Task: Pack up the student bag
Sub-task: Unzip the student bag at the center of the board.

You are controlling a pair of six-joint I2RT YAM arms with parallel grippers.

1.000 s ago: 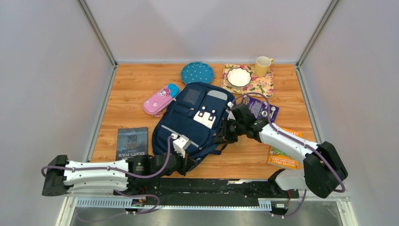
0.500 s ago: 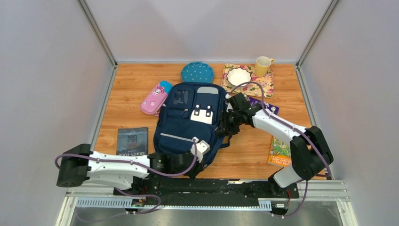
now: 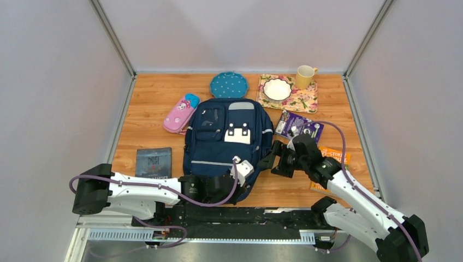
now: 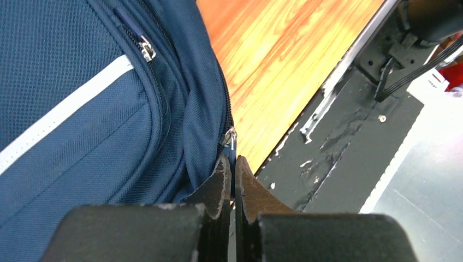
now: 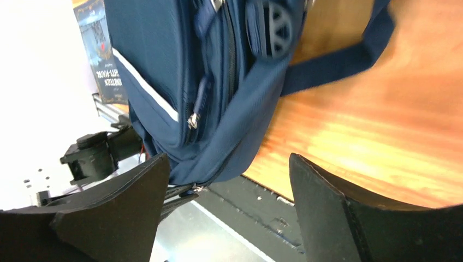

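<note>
On our table the student bag lies flat in the middle, its long way running near to far, our left jaws pinched on its near corner and our right jaws wide apart, empty, just beside its right side.

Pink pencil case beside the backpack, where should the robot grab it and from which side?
Probably across its narrow middle, straight down from above. The pink pencil case lies flat and slanted on the table, long and slim, so its short width suits a pinch; the student bag crowds its right side.
</note>
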